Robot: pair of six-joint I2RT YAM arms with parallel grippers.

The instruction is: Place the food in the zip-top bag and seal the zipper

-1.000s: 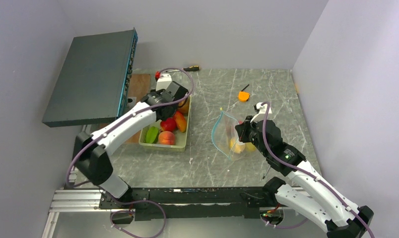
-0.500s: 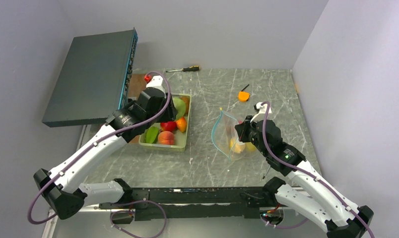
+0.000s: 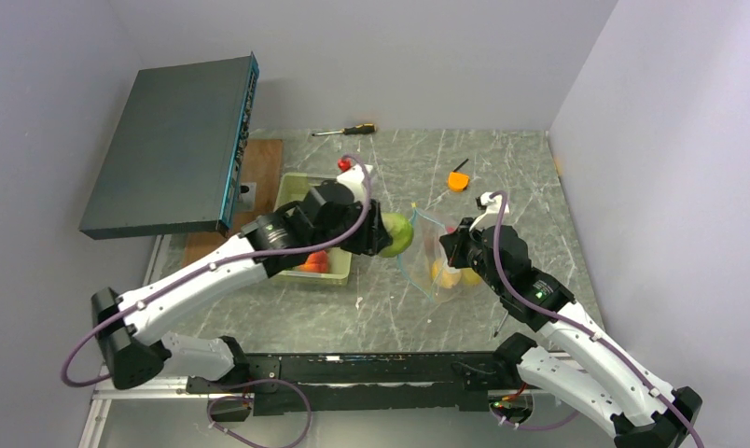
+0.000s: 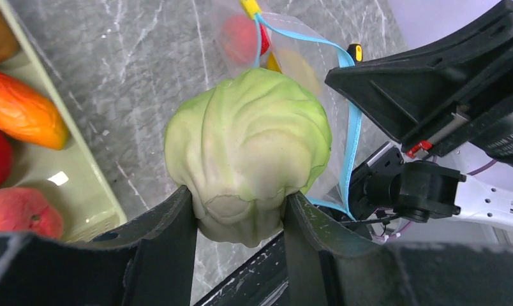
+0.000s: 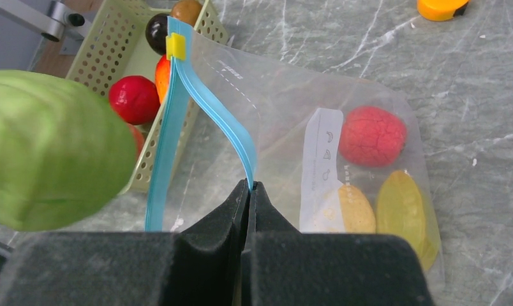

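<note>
My left gripper (image 3: 381,239) (image 4: 241,213) is shut on a pale green cabbage (image 3: 396,232) (image 4: 249,146) and holds it above the table just left of the zip-top bag's open mouth. The clear zip-top bag (image 3: 437,257) (image 5: 343,127) holds a red fruit (image 5: 372,136) and two yellow ones (image 5: 404,213). My right gripper (image 3: 452,250) (image 5: 250,186) is shut on the teal-blue zipper strip (image 5: 225,127) and holds the mouth's near lip up. More food, red and orange, lies in the pale green tray (image 3: 341,271) (image 4: 81,185).
A small flat orange tool (image 3: 458,180) lies behind the bag. A screwdriver (image 3: 348,131) lies at the table's back edge. A dark flat box (image 3: 175,140) stands raised at the left. Walls close in at the back and right.
My left arm has lifted the cabbage out of the tray and swung right, up to the bag's mouth. The right gripper and the bag have stayed put.
</note>
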